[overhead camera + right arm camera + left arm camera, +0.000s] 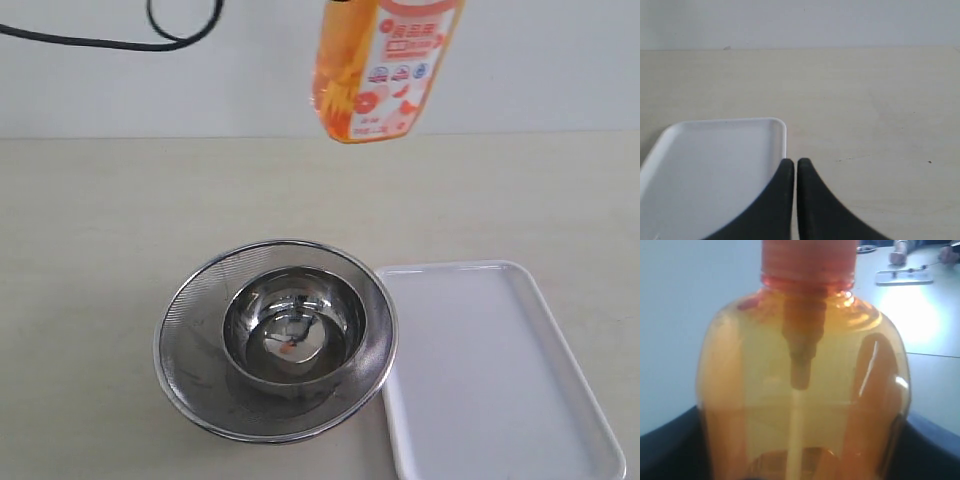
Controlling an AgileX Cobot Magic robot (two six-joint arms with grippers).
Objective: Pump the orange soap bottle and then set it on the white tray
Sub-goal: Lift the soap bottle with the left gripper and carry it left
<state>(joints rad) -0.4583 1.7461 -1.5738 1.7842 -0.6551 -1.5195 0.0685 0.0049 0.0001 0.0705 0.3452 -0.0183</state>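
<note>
The orange soap bottle (385,70) hangs in the air above the far part of the table (90,200), well apart from the white tray (500,400); the left gripper (802,452) grips its body; the right gripper (796,172) holds nothing, fingers pressed together, near the tray's edge; a steel strainer (190,345) stands beside the tray.

Right gripper (791,164): two matte black fingers (772,205), smooth, curved, tapering to narrow rounded tips. Left gripper (800,455): dark navy-black, blurred.

a plain lab or test room, not a home: bare beige counter (90,200), blank white wall (560,70), loose black cable (130,45) trailing.
</note>
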